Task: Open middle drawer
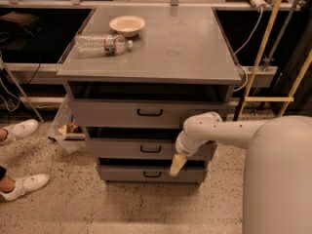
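Note:
The middle drawer point(122, 148) is a wide grey front with a small dark loop handle point(150, 149) at its centre, between a taller top drawer point(107, 114) and a narrower bottom drawer point(122, 173). A dark gap shows above each front. My gripper point(177, 165) hangs tip-down from the white arm point(219, 128), to the right of the middle drawer's handle and slightly below it, in front of the right part of the bottom drawer. Its cream fingers are wide open and hold nothing. It does not touch the handle.
On the grey cabinet top point(185, 48) lie a plastic bottle point(103, 44) and a shallow bowl point(126, 24). A clear bag point(66, 126) hangs at the cabinet's left side. A person's white shoes point(19, 130) are on the floor at left. My white base point(278, 179) fills the right.

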